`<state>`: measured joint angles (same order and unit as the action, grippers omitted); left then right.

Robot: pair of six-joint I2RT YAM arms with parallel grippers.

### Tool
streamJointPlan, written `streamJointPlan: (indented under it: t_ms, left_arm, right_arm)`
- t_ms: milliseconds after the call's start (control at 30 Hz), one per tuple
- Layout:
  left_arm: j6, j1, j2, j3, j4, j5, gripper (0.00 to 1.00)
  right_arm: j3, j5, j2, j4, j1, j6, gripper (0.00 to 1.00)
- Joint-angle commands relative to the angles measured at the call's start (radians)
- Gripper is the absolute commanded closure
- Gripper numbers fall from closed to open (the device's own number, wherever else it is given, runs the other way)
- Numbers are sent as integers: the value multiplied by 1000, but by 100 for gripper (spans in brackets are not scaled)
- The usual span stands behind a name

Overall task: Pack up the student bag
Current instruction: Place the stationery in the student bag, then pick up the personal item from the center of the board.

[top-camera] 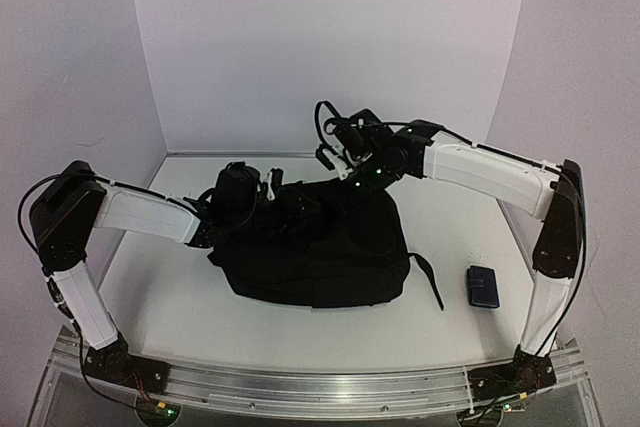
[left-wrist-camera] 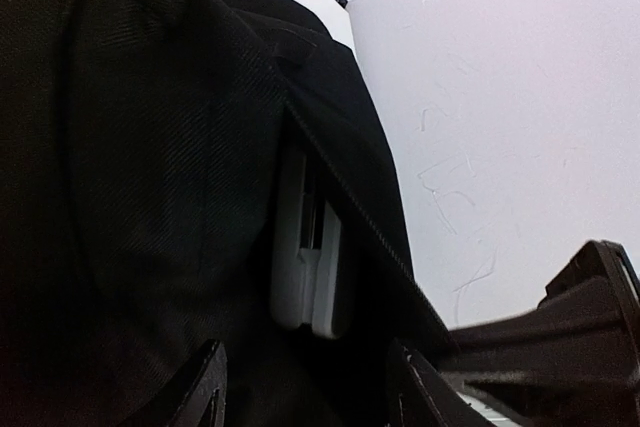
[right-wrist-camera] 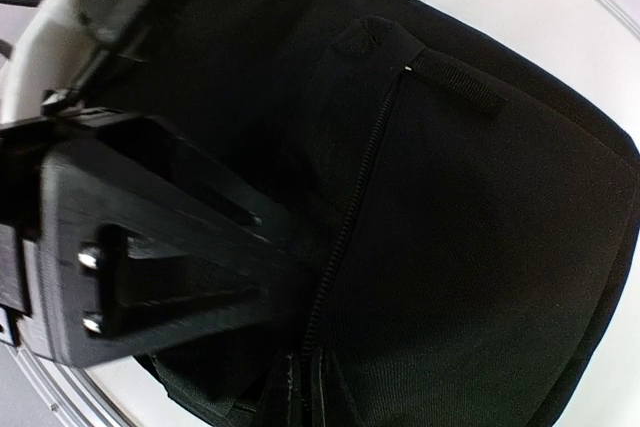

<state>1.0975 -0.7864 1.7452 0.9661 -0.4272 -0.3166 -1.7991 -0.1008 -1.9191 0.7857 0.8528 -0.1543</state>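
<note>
First, the left arm [top-camera: 140, 212] rises to a high elbow and reaches right to the left top edge of the backpack [top-camera: 320, 257], which lies mid-worktop [top-camera: 170, 297]. The left jaws stand apart, facing a white item [left-wrist-camera: 305, 247] tucked in its zip opening. The right arm [top-camera: 490, 172] stretches left from a high elbow to the backpack's far edge. The right jaws are closed; whether they pinch fabric is unclear. A small blue case [top-camera: 483, 285] lies near right.
</note>
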Motion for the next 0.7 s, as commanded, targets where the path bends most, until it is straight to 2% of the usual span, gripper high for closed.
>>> streamJointPlan:
  t_ms: [0, 133, 333, 433, 567, 667]
  left_arm:
    - [-85, -2, -143, -32, 66, 61, 45]
    - [-167, -2, -262, -25, 195, 107, 32]
    - [-242, -2, -370, -18, 361, 176, 14]
    - [-259, -2, -406, -23, 406, 199, 6]
    - [-274, -3, -446, -35, 461, 232, 0]
    - [-286, -2, -471, -36, 491, 266, 0]
  right_arm:
    - [18, -26, 66, -3, -11, 6, 100]
    - [10, -53, 67, 5, -11, 30, 81]
    - [17, -118, 146, 23, -65, 100, 30]
    - [71, -128, 211, 48, -141, 135, 12]
    - [205, -106, 313, 102, -296, 191, 2]
    - [373, -64, 400, 141, -431, 246, 2]
